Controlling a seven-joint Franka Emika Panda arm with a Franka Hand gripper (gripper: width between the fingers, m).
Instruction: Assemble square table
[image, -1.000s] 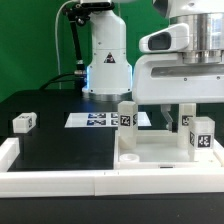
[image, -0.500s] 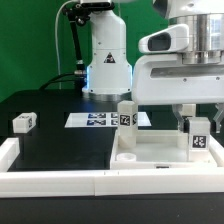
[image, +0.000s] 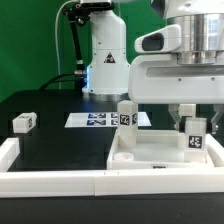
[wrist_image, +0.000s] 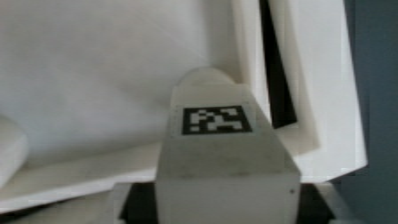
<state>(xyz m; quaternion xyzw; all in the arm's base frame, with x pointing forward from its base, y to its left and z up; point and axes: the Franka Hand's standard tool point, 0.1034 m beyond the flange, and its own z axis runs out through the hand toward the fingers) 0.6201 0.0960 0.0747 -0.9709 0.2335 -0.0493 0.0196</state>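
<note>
The square table's white rimmed panel (image: 150, 157) lies at the exterior view's right, against the front wall. One tagged white leg (image: 126, 117) stands upright at its far left corner. My gripper (image: 196, 128) is shut on another tagged leg (image: 196, 141) and holds it upright in the panel's near right corner. In the wrist view the held leg (wrist_image: 219, 130) points down at the panel (wrist_image: 107, 80) near its rim, with my gripper (wrist_image: 217, 196) round its upper end. A third leg (image: 24, 122) lies loose at the exterior view's left.
The marker board (image: 98, 119) lies flat behind the panel, before the robot base (image: 107, 65). A long low white wall (image: 55, 181) edges the black surface along the front and left side.
My gripper has closed on the held leg and has barely moved. The panel has slid slightly left with the leg.
</note>
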